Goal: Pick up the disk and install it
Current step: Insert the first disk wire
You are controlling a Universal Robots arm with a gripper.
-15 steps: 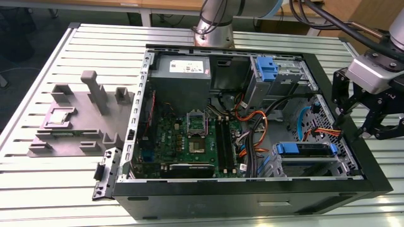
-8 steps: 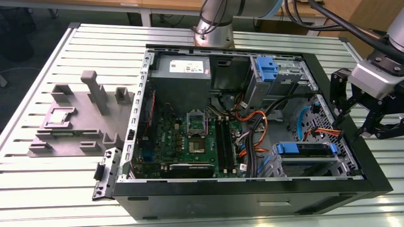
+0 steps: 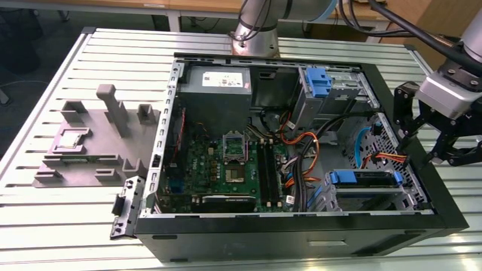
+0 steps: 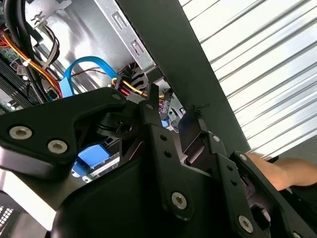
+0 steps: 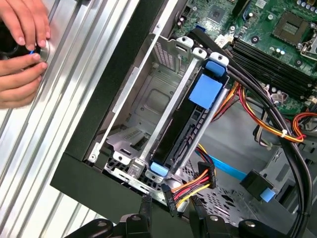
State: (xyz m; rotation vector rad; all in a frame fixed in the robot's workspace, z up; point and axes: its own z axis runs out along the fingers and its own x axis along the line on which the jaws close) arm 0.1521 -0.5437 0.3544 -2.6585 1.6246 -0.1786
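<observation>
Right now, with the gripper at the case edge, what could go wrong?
1. A person's hands hold a small dark device at the slatted table beside the black computer case; arm motion could strike them.
2. Loose red-yellow-black power cables lie by the blue-framed disk in its bay; the gripper may snag them.

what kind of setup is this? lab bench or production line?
Likely a lab test bench: an opened desktop computer case on a slotted aluminium table, a grey fixture block beside it, and a person's hands holding a small dark device at the table.
</observation>
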